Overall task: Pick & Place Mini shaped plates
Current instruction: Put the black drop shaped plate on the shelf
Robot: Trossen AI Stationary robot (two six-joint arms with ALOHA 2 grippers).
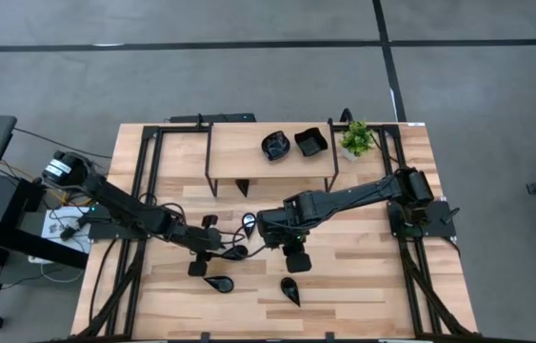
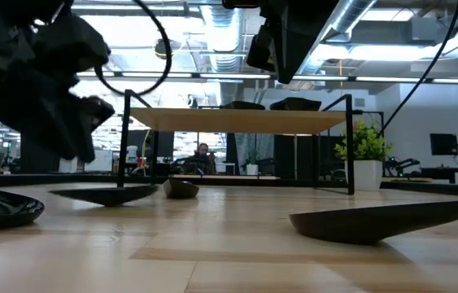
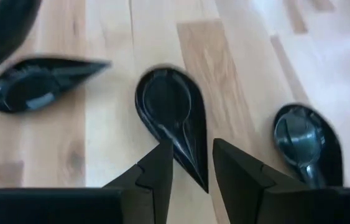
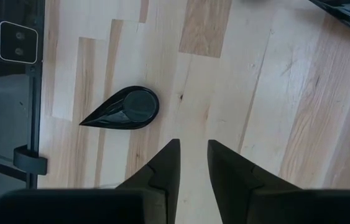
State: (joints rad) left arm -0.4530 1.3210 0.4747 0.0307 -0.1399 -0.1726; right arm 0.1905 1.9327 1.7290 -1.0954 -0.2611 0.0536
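Item 1, left gripper: it is low over the middle of the light wooden desk. My jaws are parted and straddle the thin tail of a glossy black teardrop-shaped plate. I cannot tell whether either jaw touches it. The plate lies flat on the desk. Its long axis runs in line with my reach, with the point towards my jaws and the round bowl end away from them.

Item 2, neighbouring plates: a second black teardrop plate and a third black teardrop plate lie flat on either side of the first, each apart from it. Their long axes do not match that of the first.

Item 3, right gripper: it hangs over bare wood beside the left gripper, towards the near edge of the desk. My jaws are released, a narrow gap between them and nothing in it. Near them lies a fourth black teardrop plate, flat, with its point towards the desk's near edge.

Item 4, raised wooden shelf at the far side of the desk: it carries one black scalloped round dish and one black square dish, just beside each other. A small green plant in a white pot stands at the shelf's right end.

Item 5, count from the high view: four teardrop plates on the open desk, one scalloped dish, one square dish, one plant. A small dark object lies under the shelf; I cannot tell its shape
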